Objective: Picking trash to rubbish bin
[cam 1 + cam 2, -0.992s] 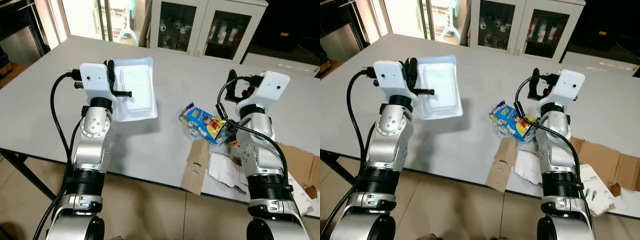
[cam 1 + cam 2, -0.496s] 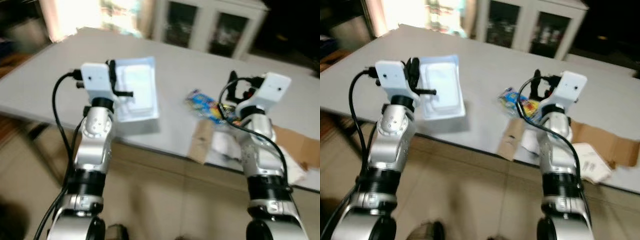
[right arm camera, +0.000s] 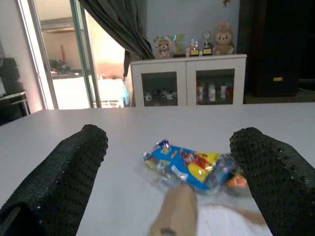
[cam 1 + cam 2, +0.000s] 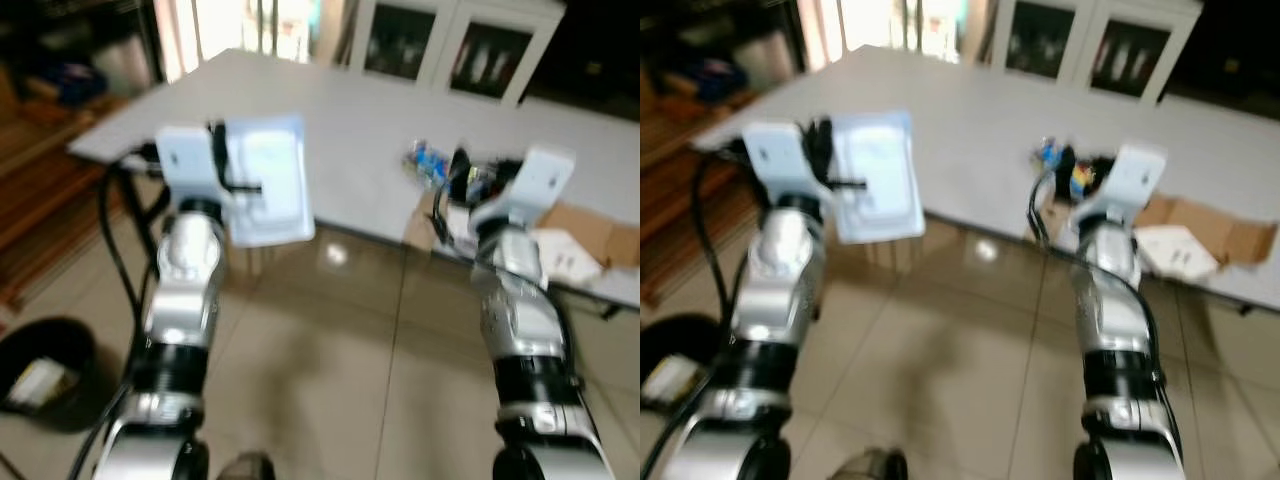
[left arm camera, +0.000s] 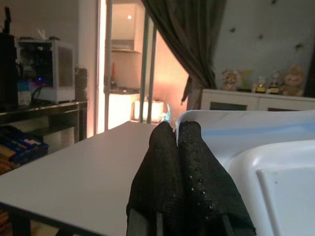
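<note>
**Left claw clamped on plastic tray, right claw spread toward snack wrappers**

Left gripper (image 5: 178, 147) raised at chest height, fingers pressed together on the rim of a white plastic tray (image 4: 268, 180); tray held up in the air, out past the near edge of the table, over the floor. Right gripper (image 3: 174, 162) held up at similar height with its two black fingers (image 3: 74, 172) wide apart and nothing between them, pointed across the tabletop at the wrappers.

Largest thing in view: grey table (image 4: 350, 130), seen from a little way back, its near edge crossing between the two arms. Beige tiled floor (image 4: 330, 340) in front of it, glossy with a bright reflection. White glass-door cabinet (image 3: 187, 83) behind the table, small figurines along its top. Dark curtain (image 5: 182, 44) beside a bright doorway.

Black rubbish bin (image 4: 45, 375) on the floor low at the robot's left, something pale inside, well apart from the held tray.

On the table near the right arm: torn brown cardboard (image 4: 1205, 225) with white paper (image 4: 1175, 250) lying on it, at the table's near edge. Beside that, a cluster of colourful snack wrappers (image 3: 189, 164), blue and yellow, flat on the tabletop, with a brown cardboard strip (image 3: 174, 211) just in front of them in the right wrist view.

Head views blurred; finer detail not readable.
</note>
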Controlling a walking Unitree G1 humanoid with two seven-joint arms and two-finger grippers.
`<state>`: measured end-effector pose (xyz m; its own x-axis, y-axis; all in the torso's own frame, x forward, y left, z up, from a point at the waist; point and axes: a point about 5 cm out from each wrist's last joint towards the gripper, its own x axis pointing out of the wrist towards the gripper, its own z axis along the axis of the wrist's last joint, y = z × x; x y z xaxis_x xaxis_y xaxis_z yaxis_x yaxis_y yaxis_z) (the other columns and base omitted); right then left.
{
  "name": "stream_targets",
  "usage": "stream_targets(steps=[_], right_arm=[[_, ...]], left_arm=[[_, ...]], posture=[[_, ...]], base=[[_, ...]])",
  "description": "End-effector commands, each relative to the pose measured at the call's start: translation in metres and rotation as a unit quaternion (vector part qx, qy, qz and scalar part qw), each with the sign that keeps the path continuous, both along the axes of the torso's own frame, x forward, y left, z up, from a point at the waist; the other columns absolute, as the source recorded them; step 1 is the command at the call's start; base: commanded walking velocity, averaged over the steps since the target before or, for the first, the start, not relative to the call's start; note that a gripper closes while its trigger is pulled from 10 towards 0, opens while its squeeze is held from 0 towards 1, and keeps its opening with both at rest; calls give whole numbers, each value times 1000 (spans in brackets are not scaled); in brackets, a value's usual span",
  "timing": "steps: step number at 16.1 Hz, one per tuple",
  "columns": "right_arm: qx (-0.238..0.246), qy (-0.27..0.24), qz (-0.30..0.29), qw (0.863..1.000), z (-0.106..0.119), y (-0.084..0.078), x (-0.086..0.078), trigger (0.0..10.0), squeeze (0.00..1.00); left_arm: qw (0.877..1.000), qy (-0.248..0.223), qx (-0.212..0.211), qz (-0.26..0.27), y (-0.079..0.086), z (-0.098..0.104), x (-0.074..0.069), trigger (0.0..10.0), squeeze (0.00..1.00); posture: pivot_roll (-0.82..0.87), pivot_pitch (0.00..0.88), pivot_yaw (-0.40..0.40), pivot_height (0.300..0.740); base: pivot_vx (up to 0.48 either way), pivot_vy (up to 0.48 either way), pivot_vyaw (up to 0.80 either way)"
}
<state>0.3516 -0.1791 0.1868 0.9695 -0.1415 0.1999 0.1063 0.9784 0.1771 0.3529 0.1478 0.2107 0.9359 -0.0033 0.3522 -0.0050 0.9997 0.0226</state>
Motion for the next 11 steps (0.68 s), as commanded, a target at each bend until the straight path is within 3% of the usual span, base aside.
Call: stream_targets(steps=[1, 4, 7, 11], right_arm=[[1, -6, -2, 1000, 5, -4, 0, 10000, 0], [-2, -1, 4, 1000, 3, -2, -1, 10000, 0], [2, 29, 29, 999, -11, 2, -4, 10000, 0], [-20, 100, 44, 994, -50, 1, -13, 10000, 0]], left_arm=[[1000, -9, 4, -8, -5, 5, 0, 10000, 0], [1000, 2, 10, -4, -4, 3, 1, 10000, 0], [998, 47, -29, -7, -2, -15, 1, 10000, 0], [994, 99, -41, -1, 7, -50, -5, 10000, 0]], posture=[[-44, 4, -83, 740], [-44, 7, -84, 740], [-44, 15, -89, 740], [-47, 29, -94, 740]], base=[[-285, 0, 0], [-94, 0, 0], [0, 0, 0], [0, 0, 800]])
